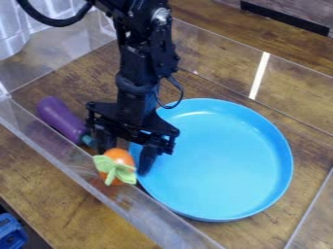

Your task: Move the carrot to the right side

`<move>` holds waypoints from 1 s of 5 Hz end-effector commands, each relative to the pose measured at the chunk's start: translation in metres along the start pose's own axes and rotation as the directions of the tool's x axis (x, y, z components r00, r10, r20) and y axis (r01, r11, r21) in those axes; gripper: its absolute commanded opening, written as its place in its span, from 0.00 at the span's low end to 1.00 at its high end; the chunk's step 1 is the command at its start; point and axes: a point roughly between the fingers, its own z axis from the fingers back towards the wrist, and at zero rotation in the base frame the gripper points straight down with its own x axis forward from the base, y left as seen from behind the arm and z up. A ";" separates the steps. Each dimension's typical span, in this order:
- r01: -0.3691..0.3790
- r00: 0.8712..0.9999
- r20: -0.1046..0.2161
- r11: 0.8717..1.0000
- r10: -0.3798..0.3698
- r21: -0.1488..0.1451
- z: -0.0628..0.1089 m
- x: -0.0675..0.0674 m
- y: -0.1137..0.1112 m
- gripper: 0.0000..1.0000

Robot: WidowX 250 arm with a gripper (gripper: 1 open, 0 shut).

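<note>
The small orange carrot (116,161) with a green leafy top lies on the wooden table just left of the blue plate (247,160). My black gripper (125,153) points straight down right over the carrot, its fingers (144,155) straddling the orange body. The fingers stand apart, and whether they squeeze the carrot cannot be told. The carrot's upper end is hidden by the gripper.
A purple toy eggplant (57,116) lies to the left of the gripper. Clear plastic walls (53,175) enclose the work area. The large blue plate fills the right half.
</note>
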 end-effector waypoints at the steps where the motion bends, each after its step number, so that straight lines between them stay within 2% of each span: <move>1: 0.027 0.997 0.067 1.000 -0.027 -0.005 0.018 0.009 -0.006 0.00; 3: 0.066 0.994 0.086 0.997 -0.069 0.038 0.028 0.015 -0.006 0.00; 5: 0.080 0.994 0.071 0.994 -0.085 0.076 0.020 0.020 -0.002 0.00</move>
